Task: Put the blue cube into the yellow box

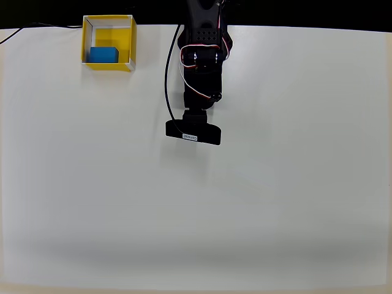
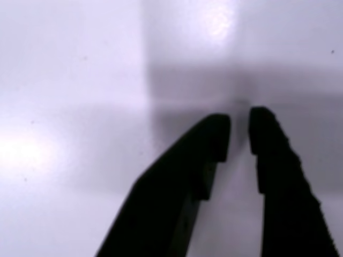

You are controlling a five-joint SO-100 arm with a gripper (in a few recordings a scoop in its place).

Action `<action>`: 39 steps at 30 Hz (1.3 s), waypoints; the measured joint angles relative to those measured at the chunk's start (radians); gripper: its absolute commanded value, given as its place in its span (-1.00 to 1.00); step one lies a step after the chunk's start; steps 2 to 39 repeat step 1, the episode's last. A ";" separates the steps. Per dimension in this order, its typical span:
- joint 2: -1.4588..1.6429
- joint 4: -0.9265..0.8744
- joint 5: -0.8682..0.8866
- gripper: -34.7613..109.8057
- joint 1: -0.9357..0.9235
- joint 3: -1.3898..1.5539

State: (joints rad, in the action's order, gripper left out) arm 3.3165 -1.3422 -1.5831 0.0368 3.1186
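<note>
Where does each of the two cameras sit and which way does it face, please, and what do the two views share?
Overhead view: fixed above, looking straight down on the white table; the black arm reaches in from the top edge, and the yellow box at upper left holds the blue cube.
Wrist view: rides on the arm, looking down past the gripper, whose two dark fingers stand slightly apart over bare table.
Shared: the white table surface and parts of the arm.
</note>
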 measured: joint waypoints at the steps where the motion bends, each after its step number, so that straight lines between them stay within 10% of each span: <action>1: 0.000 0.000 0.000 -0.51 0.000 0.000; 39: 0.000 0.000 0.000 -0.51 0.000 0.000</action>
